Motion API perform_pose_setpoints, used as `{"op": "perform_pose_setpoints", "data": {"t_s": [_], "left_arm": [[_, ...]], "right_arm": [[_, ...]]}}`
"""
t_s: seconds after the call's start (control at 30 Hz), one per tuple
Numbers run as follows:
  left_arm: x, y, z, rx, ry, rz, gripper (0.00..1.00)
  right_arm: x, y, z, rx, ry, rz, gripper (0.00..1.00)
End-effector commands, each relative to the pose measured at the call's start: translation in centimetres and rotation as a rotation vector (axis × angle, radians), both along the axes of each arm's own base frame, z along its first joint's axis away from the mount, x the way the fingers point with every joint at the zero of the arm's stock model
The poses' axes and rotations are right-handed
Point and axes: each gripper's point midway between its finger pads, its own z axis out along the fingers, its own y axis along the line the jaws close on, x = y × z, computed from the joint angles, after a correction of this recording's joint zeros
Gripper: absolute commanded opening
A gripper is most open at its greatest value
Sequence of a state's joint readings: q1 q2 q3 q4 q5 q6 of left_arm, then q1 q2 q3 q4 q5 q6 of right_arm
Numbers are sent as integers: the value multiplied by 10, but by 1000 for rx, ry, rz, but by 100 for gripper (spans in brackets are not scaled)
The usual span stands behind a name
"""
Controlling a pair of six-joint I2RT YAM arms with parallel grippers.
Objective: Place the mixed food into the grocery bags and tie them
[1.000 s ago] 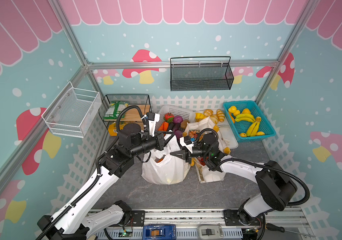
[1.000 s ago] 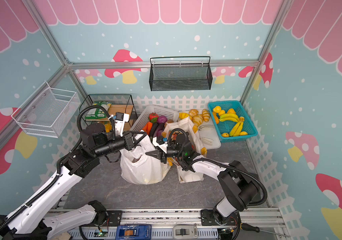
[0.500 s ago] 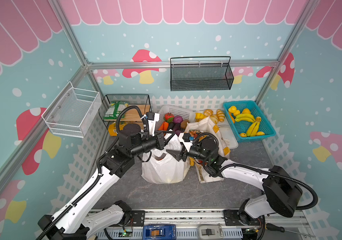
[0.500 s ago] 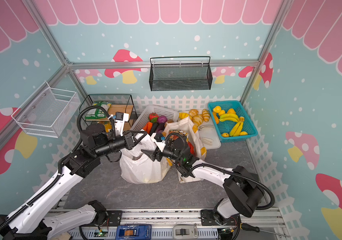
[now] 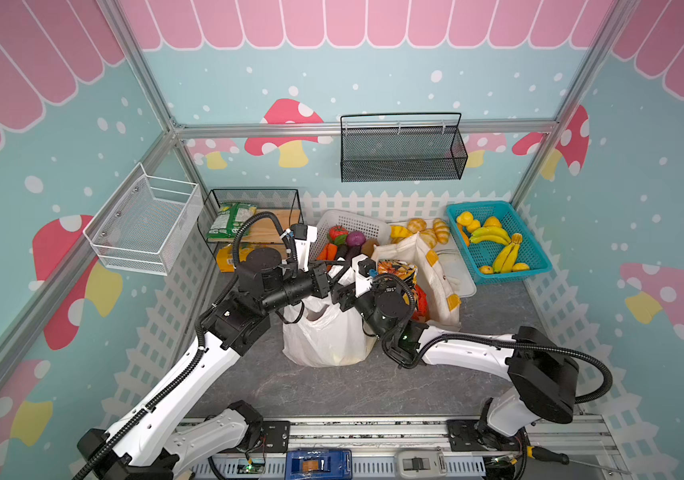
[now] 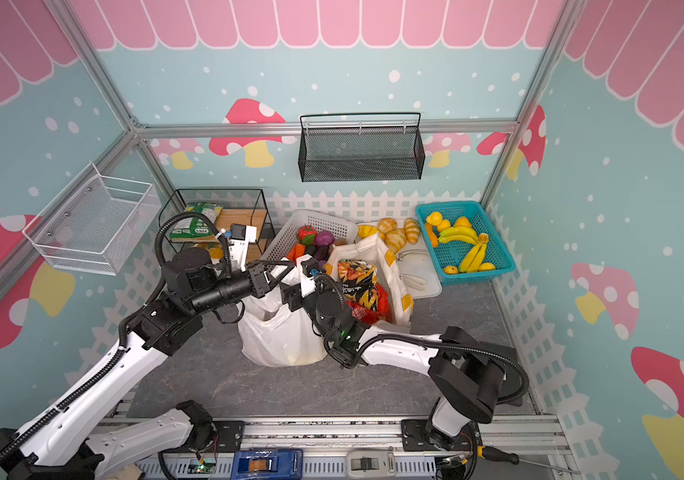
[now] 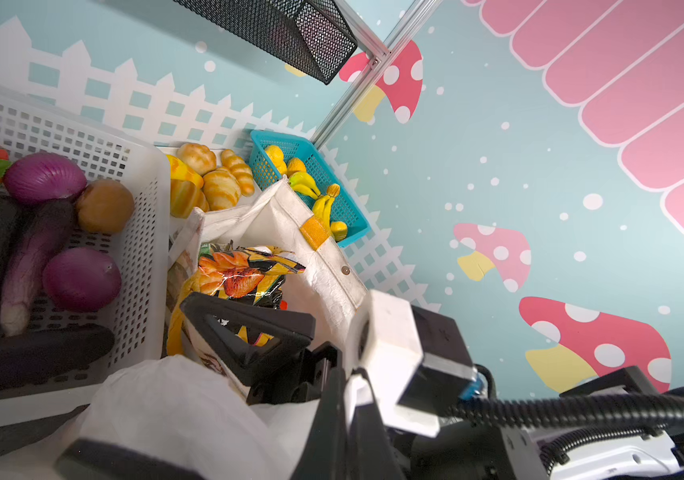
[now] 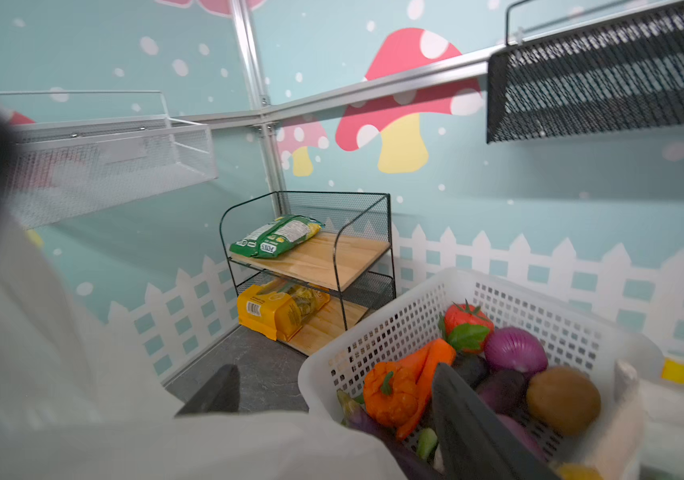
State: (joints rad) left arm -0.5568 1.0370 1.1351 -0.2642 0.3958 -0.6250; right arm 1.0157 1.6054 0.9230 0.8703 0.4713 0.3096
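The thin white plastic bag (image 5: 323,336) (image 6: 282,338) stands mid-floor with its top pulled up. My left gripper (image 5: 339,265) (image 7: 343,376) is shut on a strip of its handle film. My right gripper (image 5: 341,291) (image 8: 332,399) hovers right beside it at the bag's mouth, open, with loose white film lying between its fingers (image 8: 461,407). To the right stands the cream canvas tote (image 5: 436,270) (image 7: 323,266). It holds the yellow-and-dark patterned packet (image 5: 396,268) (image 7: 240,270) and the red packet (image 6: 373,309).
Just behind the bags is a white perforated basket (image 5: 357,222) (image 8: 407,316) of vegetables. A teal basket (image 5: 533,257) with bananas and yellow fruits sits back right. A white tray (image 5: 463,276) holds bread rolls. A black wire shelf (image 5: 249,208) with snack packets stands back left.
My right gripper has opened and shifted up and back-left over the white bag's mouth, closer to the left gripper. The left gripper has kept its hold in place.
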Motion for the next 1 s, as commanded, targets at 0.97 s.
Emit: {"op": "perform_pose_setpoints", "data": {"t_s": [0.97], "left_arm": [[8, 17, 6, 8, -29, 60, 0]], "right_arm": [[-69, -1, 22, -263, -185, 574, 97]]}}
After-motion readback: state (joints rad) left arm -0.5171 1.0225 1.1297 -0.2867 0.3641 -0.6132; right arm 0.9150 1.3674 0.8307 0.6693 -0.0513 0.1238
